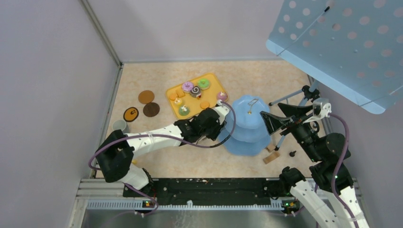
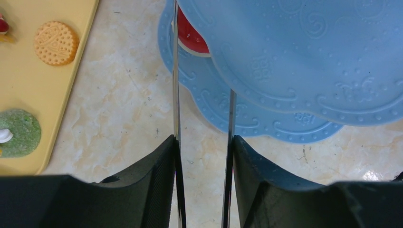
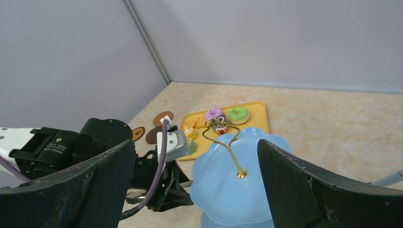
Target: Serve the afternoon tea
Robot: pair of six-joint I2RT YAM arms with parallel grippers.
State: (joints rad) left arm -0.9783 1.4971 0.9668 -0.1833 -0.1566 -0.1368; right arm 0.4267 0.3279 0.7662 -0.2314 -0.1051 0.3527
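The pale-blue three-tier stand (image 1: pixel 247 126) stands mid-table with a gold handle (image 3: pixel 228 142) on top. My left gripper (image 1: pixel 216 121) is at its left side, partly open around the long metal tongs (image 2: pixel 177 95). The tongs' blades reach in between the lower tiers (image 2: pixel 294 57) beside a red treat (image 2: pixel 194 37). Whether the blades hold the treat is hidden. My right gripper (image 1: pixel 278 116) is open and empty at the stand's right side (image 3: pixel 195 147). Donuts (image 1: pixel 187 86), cupcakes (image 1: pixel 184 110) and an orange biscuit (image 2: pixel 56 42) lie on the yellow tray (image 1: pixel 216 83).
Three brown coasters (image 1: pixel 146 97) and a grey mug (image 1: pixel 119 126) sit left of the tray. Tripod legs (image 1: pixel 285 99) and small wooden blocks (image 1: pixel 272 158) lie right of the stand. A blue perforated panel (image 1: pixel 342 42) hangs over the far right. Walls close the back and left.
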